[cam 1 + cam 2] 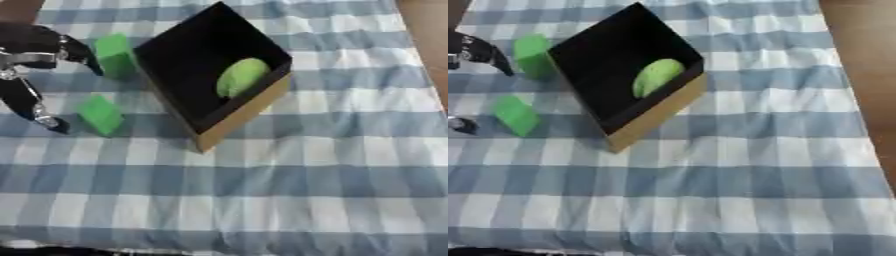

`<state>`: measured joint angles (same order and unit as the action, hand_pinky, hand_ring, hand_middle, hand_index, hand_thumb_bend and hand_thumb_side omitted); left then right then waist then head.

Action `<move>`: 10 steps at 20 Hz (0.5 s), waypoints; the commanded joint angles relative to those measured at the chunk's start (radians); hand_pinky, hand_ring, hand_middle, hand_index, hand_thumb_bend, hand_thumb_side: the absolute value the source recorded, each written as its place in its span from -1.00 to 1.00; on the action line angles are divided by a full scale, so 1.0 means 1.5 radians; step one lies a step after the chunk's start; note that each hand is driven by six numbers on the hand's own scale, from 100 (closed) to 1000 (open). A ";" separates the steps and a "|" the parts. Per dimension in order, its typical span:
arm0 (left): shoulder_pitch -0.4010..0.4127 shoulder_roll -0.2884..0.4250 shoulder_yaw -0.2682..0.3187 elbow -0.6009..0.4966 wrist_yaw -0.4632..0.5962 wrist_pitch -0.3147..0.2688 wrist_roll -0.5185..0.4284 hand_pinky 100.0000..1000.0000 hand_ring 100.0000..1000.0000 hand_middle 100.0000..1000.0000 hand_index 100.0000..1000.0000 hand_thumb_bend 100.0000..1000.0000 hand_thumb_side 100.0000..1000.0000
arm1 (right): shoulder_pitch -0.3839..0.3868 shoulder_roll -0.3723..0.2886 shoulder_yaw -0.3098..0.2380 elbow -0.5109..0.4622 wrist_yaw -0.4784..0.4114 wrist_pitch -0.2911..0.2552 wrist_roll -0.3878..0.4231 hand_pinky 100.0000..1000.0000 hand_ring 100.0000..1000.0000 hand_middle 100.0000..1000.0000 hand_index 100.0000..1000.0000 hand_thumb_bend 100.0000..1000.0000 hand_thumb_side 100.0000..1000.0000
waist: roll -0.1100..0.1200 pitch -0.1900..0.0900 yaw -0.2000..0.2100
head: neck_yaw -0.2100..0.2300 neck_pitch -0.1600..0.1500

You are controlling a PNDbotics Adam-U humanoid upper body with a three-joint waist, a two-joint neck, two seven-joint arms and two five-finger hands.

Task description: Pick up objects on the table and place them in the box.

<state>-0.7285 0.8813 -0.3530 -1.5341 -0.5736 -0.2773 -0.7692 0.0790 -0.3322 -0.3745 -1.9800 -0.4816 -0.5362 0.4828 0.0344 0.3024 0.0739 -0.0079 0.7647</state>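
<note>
Partway through, going by the layout. One item down, two to go, probably.

Box (210, 75) sitting upper middle of the frame on the desk (306, 190), which wears a blue-and-white checked cloth. Black inside, tan cardboard outside, turned corner-on. Already holding a light green rounded thing (241, 76) leaning against the right inner wall. Counting that as done.

Still out on the cloth, both left of the box:
- taller green block (115, 56) at upper left, just beside the box's left wall, maybe touching, hard to call
- smaller green block (101, 115) lower down at mid left, near the box but apart from it

Left hand (31, 65) coming in from the left edge, black with silver bits. Spread wide, holding nothing. One finger up by the taller block, another reaching down to just left of the smaller block. Not closed round either one. Looks lined up for a grab at the smaller block, but only guessing there.

Right hand nowhere in either view.

Rest of the cloth toward the bottom and right showing nothing else to collect. So two blocks left to lift and drop in, then finished, as far as visible.
</note>
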 commanded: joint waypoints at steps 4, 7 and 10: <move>-0.015 0.000 -0.006 0.031 -0.007 -0.008 -0.004 0.73 0.72 0.59 0.71 0.26 -0.64 | -0.004 -0.005 -0.002 -0.013 0.005 0.004 0.000 0.77 1.00 -0.32 0.76 -1.00 0.01 | -0.005 -0.005 -0.003 | 0.003 0.004; -0.018 -0.008 -0.011 0.047 -0.012 -0.012 -0.007 0.73 0.72 0.58 0.71 0.25 -0.64 | -0.005 -0.004 -0.002 -0.013 0.005 0.006 -0.001 0.77 1.00 -0.32 0.76 -1.00 0.01 | -0.005 -0.005 -0.004 | 0.003 0.004; -0.023 -0.018 -0.015 0.065 -0.023 -0.014 -0.007 0.72 0.72 0.58 0.70 0.22 -0.67 | -0.006 -0.001 -0.002 -0.013 0.006 0.009 -0.001 0.77 1.00 -0.32 0.76 -1.00 0.01 | -0.005 -0.005 -0.004 | 0.005 0.004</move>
<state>-0.7445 0.8361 -0.3813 -1.4406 -0.6008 -0.2941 -0.7788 0.0738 -0.3222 -0.3745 -1.9800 -0.4759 -0.5257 0.4823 0.0344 0.3026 0.0679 -0.0047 0.7647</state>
